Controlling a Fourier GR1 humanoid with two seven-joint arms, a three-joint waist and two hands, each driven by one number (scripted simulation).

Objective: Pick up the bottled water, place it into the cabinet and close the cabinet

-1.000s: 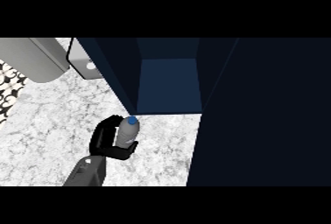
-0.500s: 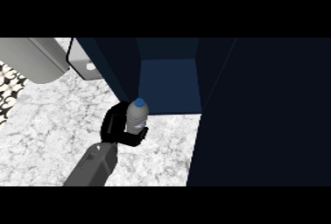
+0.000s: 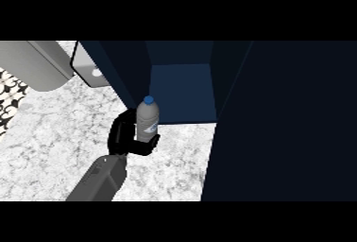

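A clear water bottle (image 3: 147, 122) with a blue cap stands nearly upright in the air, just in front of the open cabinet's lower left corner. My left hand (image 3: 124, 137) is shut on it, fingers curled round its lower half from the left, with the grey forearm (image 3: 99, 179) running in from the lower edge. The dark blue cabinet (image 3: 182, 92) is open, and its inner floor shows just beyond the bottle. Its door (image 3: 293, 123) stands open as a big dark panel filling the right side. My right hand is not in sight.
White marble counter (image 3: 49, 142) spreads under and left of the hand. A grey rounded object (image 3: 38, 64) and a pale panel (image 3: 90, 71) sit at the upper left. A black-and-white patterned strip (image 3: 8, 94) runs along the left edge.
My left hand has carried the bottle up and to the right, closer to the cabinet opening, and the bottle now stands more upright.
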